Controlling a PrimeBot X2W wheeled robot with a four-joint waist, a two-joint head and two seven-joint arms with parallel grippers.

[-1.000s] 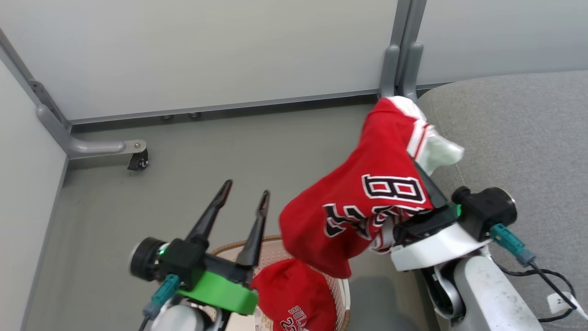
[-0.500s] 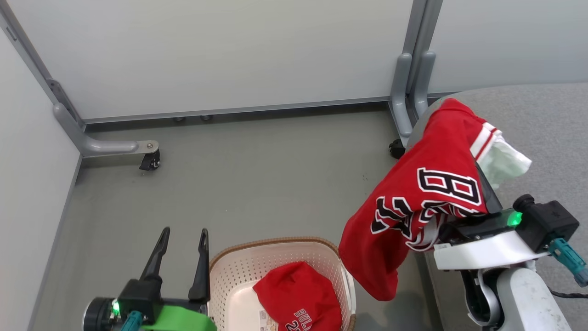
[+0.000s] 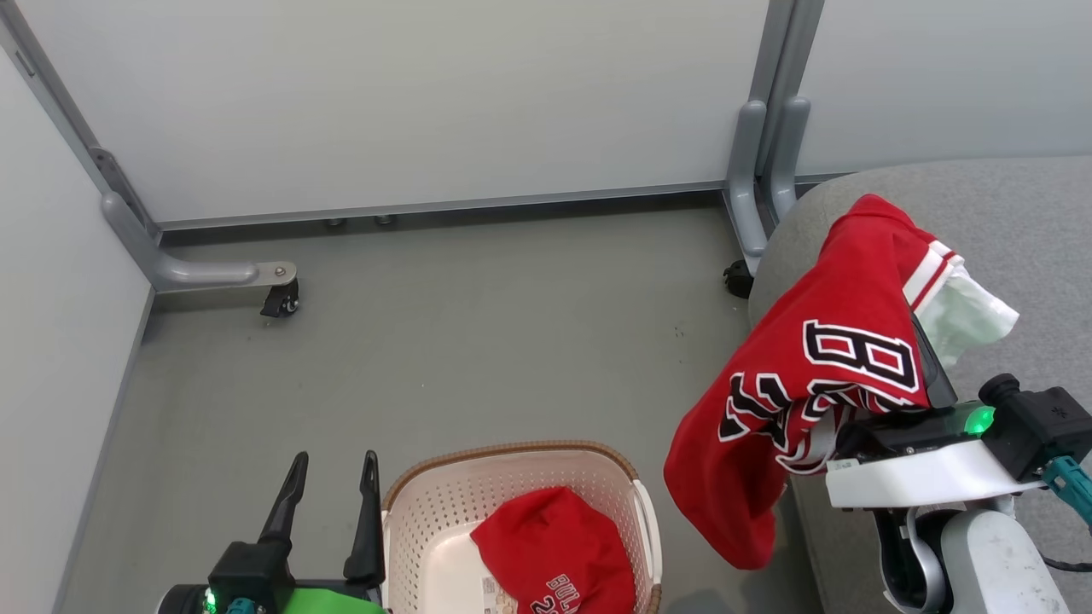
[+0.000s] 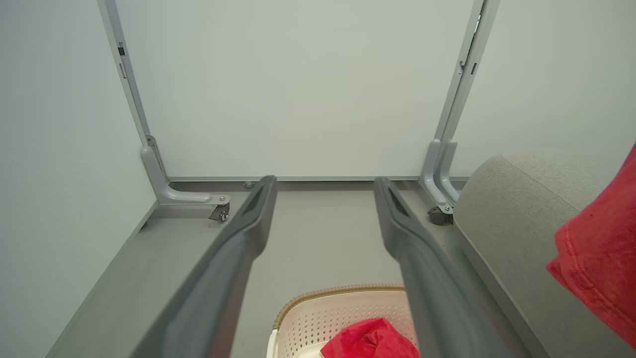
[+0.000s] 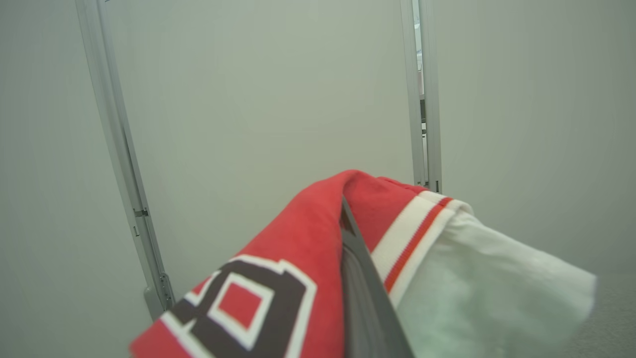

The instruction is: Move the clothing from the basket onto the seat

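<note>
Your right gripper [image 5: 346, 219] has its fingers pressed together on a red jersey [image 3: 810, 375], which drapes over them with a black-and-white "B" showing and striped trim and pale lining at the top. The cloth hangs at the seat's near left edge, its lower end dangling beside the basket [image 3: 512, 448]; you cannot tell whether it touches the cushion. Your left gripper [image 3: 334, 465] sits low just left of the basket, fingers spread apart and holding nothing. Inside the basket lies a second red garment [image 3: 554, 546], bunched, with white lettering. Beyond, the grey seat [image 3: 1007, 222] stretches right, bare floor [image 3: 469, 324] runs back to pale partition panels [image 3: 426, 102], and a caster [image 3: 277, 300] stands at far left.
</note>
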